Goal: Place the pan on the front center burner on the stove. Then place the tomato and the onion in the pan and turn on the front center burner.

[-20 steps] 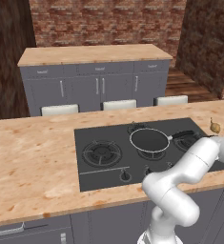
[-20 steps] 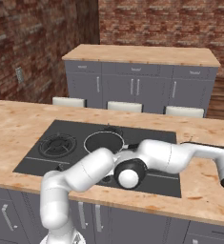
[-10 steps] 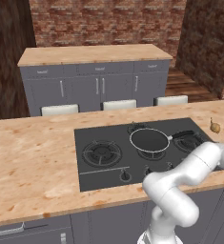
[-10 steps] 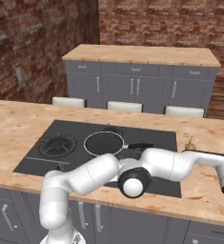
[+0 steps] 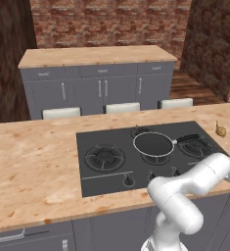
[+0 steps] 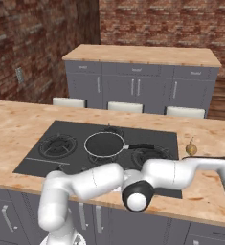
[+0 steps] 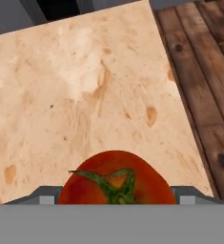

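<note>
Wooden counter [image 7: 85,95], tomato [image 7: 116,178] half cut off

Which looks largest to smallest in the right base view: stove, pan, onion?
1. The stove, by far the widest.
2. The pan, sitting on the stove and covering one burner.
3. The onion, a small bulb on the counter right of the stove.

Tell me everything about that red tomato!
The round, glossy red-orange tomato wears a small green star-shaped stem on top, facing the hand camera. It sits upright on the pale wooden countertop, near the edge beside the dark plank floor. The gripper's grey jaws stand at either side of it; whether they touch it cannot be told.
</note>
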Motion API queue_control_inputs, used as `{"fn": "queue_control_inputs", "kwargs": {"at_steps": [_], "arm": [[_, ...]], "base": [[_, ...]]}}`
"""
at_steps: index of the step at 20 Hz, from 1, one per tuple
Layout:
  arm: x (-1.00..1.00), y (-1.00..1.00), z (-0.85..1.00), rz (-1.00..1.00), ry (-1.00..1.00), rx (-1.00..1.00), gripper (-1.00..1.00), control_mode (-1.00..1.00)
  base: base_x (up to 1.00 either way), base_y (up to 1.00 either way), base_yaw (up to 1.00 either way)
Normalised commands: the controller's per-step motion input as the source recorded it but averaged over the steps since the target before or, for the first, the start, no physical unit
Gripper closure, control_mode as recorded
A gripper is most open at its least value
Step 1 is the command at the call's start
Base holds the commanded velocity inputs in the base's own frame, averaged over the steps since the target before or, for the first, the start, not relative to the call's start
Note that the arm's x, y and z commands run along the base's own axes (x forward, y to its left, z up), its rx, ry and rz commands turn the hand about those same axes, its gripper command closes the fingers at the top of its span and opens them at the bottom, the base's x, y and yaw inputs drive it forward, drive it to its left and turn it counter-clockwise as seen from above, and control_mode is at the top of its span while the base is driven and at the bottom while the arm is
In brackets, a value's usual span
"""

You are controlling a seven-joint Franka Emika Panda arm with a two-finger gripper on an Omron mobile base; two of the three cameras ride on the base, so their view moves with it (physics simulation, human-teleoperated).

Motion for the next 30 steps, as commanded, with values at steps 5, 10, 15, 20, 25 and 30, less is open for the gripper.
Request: {"fn": "queue_control_inputs", "kwargs": {"at_steps": [5,10,15,20,25,30], "arm": [[-0.01,0.13,0.12,0.0,0.09,0.05,1.0,-1.0],[-0.31,0.73,0.51,0.0,0.11,0.11,1.0,-1.0],[-0.53,0.96,0.48,0.0,0.13,0.1,1.0,-1.0],[-0.6,1.0,0.19,0.0,0.21,0.09,1.0,-1.0],[-0.45,1.0,0.08,0.0,0.27,0.08,1.0,-1.0],[-0.2,1.0,0.21,0.0,0.26,0.06,1.0,-1.0]], "base": [[0.0,0.0,0.0],[0.0,0.0,0.0],[0.0,0.0,0.0],[0.0,0.0,0.0],[0.0,0.0,0.0],[0.0,0.0,0.0]]}}
